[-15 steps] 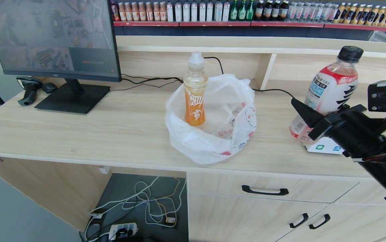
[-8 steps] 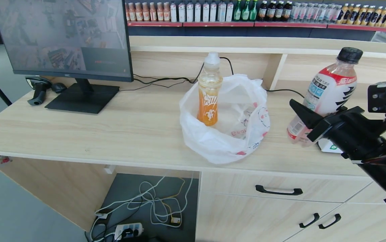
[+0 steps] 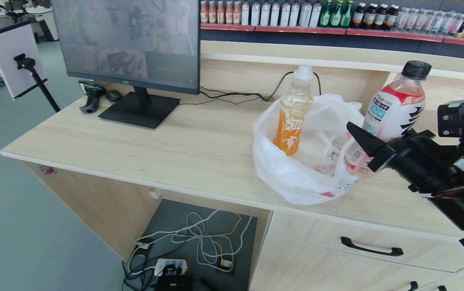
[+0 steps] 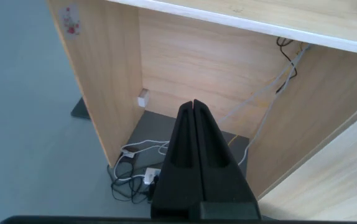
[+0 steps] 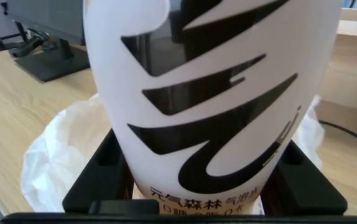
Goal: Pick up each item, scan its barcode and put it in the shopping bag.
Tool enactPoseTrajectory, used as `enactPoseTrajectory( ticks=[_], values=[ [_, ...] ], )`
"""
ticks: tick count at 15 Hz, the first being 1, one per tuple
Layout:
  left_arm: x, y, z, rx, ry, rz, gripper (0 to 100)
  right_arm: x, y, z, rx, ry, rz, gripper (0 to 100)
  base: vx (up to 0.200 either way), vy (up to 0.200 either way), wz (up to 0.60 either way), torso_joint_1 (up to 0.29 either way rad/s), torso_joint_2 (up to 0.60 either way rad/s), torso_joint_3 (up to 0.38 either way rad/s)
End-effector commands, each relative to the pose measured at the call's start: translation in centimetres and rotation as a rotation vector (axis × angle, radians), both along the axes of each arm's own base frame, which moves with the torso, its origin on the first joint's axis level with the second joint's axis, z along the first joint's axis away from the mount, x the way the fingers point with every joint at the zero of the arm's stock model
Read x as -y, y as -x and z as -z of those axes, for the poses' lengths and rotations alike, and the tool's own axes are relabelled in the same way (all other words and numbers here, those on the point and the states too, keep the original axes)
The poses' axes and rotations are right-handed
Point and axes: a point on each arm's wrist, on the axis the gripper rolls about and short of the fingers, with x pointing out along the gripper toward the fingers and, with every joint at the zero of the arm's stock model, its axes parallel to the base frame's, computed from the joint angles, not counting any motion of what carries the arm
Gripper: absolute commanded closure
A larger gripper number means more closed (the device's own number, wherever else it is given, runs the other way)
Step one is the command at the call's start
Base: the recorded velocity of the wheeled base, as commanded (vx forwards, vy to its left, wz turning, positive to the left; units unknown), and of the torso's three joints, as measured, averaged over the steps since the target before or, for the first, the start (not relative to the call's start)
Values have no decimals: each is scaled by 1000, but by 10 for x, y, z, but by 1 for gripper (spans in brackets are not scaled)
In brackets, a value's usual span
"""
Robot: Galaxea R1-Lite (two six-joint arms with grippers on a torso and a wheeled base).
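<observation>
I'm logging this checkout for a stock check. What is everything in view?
Counter: one, light wood, foreground.
Monitor: one, black, counter's left rear.
Scanner: one, black, left of the monitor's stand.
Mouse: one, black, beside the scanner.
Shopping bag: one, white, open, counter's right.
Orange bottle: one, upright inside the bag.
White-labelled bottle: one, black cap, at the bag's right edge.
Shelf bottles: many, mixed colours, rear row.
Power strip: one, white, floor under counter.
Left gripper: one, black, shut, low beside the counter.
Right gripper: one, black, shut on the white-labelled bottle.
</observation>
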Motion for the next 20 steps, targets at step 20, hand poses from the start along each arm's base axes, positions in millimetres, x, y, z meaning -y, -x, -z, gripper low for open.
enactPoseTrajectory(
  ticks=[20],
  values=[
    [0, 0, 0, 0, 0, 0, 100, -1, -57, 12, -10, -20, 34, 100, 0, 0, 0, 0, 0, 0]
  ],
)
